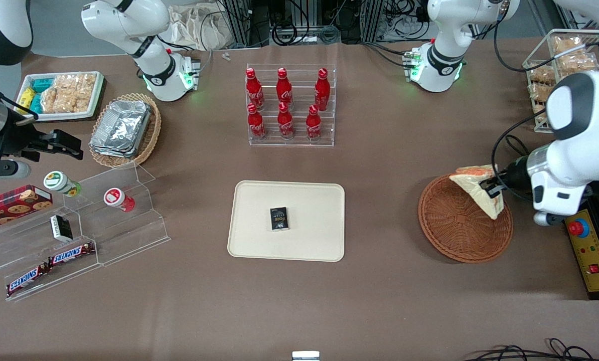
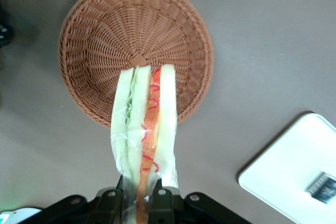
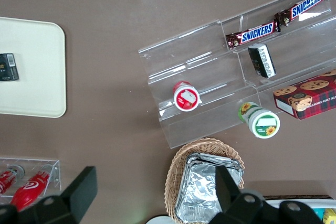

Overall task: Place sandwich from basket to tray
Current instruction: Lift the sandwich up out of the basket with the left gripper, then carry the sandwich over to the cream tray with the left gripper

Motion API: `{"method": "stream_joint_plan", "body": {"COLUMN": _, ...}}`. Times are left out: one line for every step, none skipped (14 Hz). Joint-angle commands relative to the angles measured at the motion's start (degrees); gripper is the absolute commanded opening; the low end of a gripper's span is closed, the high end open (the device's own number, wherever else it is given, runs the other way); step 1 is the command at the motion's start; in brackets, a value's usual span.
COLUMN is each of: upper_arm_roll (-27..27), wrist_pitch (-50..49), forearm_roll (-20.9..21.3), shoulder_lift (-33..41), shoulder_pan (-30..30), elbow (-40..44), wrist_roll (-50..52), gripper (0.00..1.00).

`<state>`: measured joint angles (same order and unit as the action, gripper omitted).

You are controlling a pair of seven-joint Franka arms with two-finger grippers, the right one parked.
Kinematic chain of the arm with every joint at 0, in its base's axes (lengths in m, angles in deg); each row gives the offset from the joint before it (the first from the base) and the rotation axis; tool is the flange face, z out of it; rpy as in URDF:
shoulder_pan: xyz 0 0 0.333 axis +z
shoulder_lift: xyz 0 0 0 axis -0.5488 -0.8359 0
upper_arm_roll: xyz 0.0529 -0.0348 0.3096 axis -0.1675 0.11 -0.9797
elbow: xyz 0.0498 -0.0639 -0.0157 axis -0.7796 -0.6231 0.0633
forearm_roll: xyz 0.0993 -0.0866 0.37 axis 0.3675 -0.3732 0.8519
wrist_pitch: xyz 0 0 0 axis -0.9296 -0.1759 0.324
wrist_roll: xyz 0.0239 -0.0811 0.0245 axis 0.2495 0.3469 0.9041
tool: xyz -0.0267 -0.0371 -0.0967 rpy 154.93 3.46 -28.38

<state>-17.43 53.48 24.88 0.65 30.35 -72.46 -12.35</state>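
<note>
A brown bench [image 1: 380, 165] fills nearly the whole front view, its matte cloth-like surface evenly lit from above with only soft shadows. Along the edge farthest from the front camera, black cables [image 1: 299, 30] lie in tangles around metal frame posts [image 1: 239, 20], with a crumpled pale cloth [image 1: 199, 27] beside them. More black cable [image 1: 535, 353] loops at the edge nearest the camera. A strip of grey floor [image 1: 53, 25] shows past the bench toward the parked arm's end

Six cola bottles [image 1: 283, 103], two Snickers bars [image 1: 48, 265], perhaps three foil trays [image 1: 121, 128].
</note>
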Motion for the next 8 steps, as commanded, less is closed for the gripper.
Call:
{"method": "stream_joint_plan", "body": {"upper_arm_roll": 1.7, "wrist_pitch": -3.2, "forearm_roll": -0.5, "shoulder_lift": -1.7, "shoulder_pan": -0.3, "elbow": 4.7, "wrist_roll": 1.1, "gripper": 0.12}}
{"method": "stream_joint_plan", "body": {"upper_arm_roll": 3.3, "wrist_pitch": -3.2, "forearm_roll": -0.4, "shoulder_lift": -1.7, "shoulder_pan": -0.3, "elbow": 4.6, "wrist_roll": 0.8, "gripper": 0.12}}
{"method": "stream_joint_plan", "body": {"upper_arm_roll": 5.2, "wrist_pitch": -3.1, "forearm_roll": 0.0, "shoulder_lift": -1.7, "shoulder_pan": -0.3, "elbow": 4.5, "wrist_roll": 0.6, "gripper": 0.12}}
{"method": "stream_joint_plan", "body": {"upper_arm_roll": 7.4, "wrist_pitch": -3.0, "forearm_roll": 0.2, "shoulder_lift": -1.7, "shoulder_pan": -0.3, "elbow": 4.5, "wrist_roll": 0.1, "gripper": 0.12}}
{"method": "stream_joint_plan", "body": {"upper_arm_roll": 10.2, "wrist_pitch": -2.5, "forearm_roll": 0.8, "shoulder_lift": -2.3, "shoulder_pan": -0.4, "elbow": 4.5, "wrist_roll": -0.1, "gripper": 0.12}}
{"method": "stream_joint_plan", "body": {"upper_arm_roll": 13.3, "wrist_pitch": -1.8, "forearm_roll": 2.6, "shoulder_lift": -3.1, "shoulder_pan": -0.4, "elbow": 4.7, "wrist_roll": -0.1, "gripper": 0.12}}
{"method": "stream_joint_plan", "body": {"upper_arm_roll": 16.8, "wrist_pitch": 0.1, "forearm_roll": 4.5, "shoulder_lift": -3.8, "shoulder_pan": -0.6, "elbow": 4.7, "wrist_roll": -0.1, "gripper": 0.12}}
{"method": "stream_joint_plan", "body": {"upper_arm_roll": 19.4, "wrist_pitch": 2.4, "forearm_roll": 6.3, "shoulder_lift": -4.6, "shoulder_pan": -0.8, "elbow": 4.6, "wrist_roll": -0.1, "gripper": 0.12}}
